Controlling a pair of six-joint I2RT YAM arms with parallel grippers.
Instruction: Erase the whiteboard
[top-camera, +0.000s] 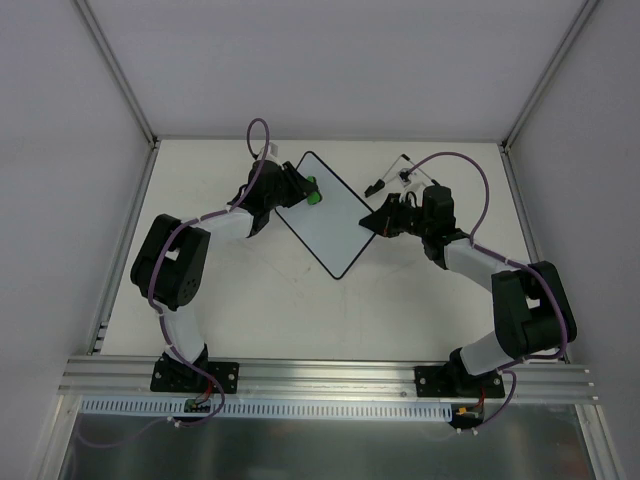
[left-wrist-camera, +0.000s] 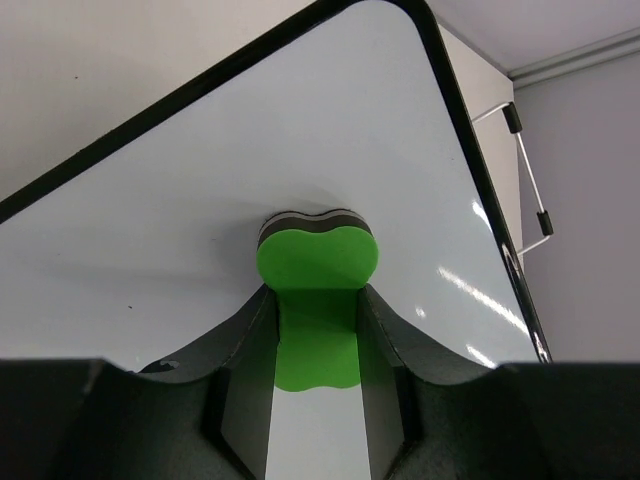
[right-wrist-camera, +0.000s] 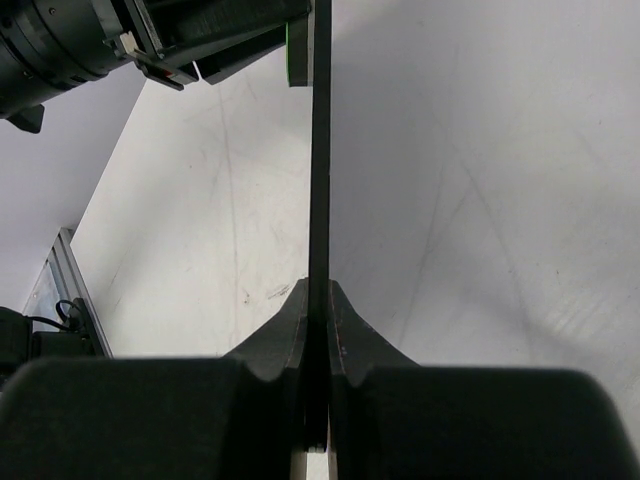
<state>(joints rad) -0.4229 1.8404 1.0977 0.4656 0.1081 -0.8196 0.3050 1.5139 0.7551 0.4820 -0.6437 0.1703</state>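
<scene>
Your whiteboard (top-camera: 322, 213) sits mid-table between the two arms, turned so it reads as a diamond from above, one corner toward each arm. Its face (left-wrist-camera: 250, 150) shows plain glossy white inside the thin black rim. From the right wrist you see it edge-on, as a dark vertical line (right-wrist-camera: 320, 150).

On the board's upper left part the green eraser (top-camera: 313, 192) stands with its dark pad flat against the surface (left-wrist-camera: 318, 258). Your left gripper (top-camera: 300, 188) is pinching that eraser, a finger pressed on each side of its waist (left-wrist-camera: 318, 300).

Your right gripper (top-camera: 380, 220) is clamped on the board's right corner, its fingers pressed together over the rim, one on each face (right-wrist-camera: 318, 300). That corner is raised off the table (top-camera: 250, 300).

Just beyond the right gripper lies a thin wire bracket (top-camera: 400, 170) with black sleeves (left-wrist-camera: 520, 170); whether it joins the board is unclear. An aluminium rail (top-camera: 330, 375) carries both arm bases at the near edge.
</scene>
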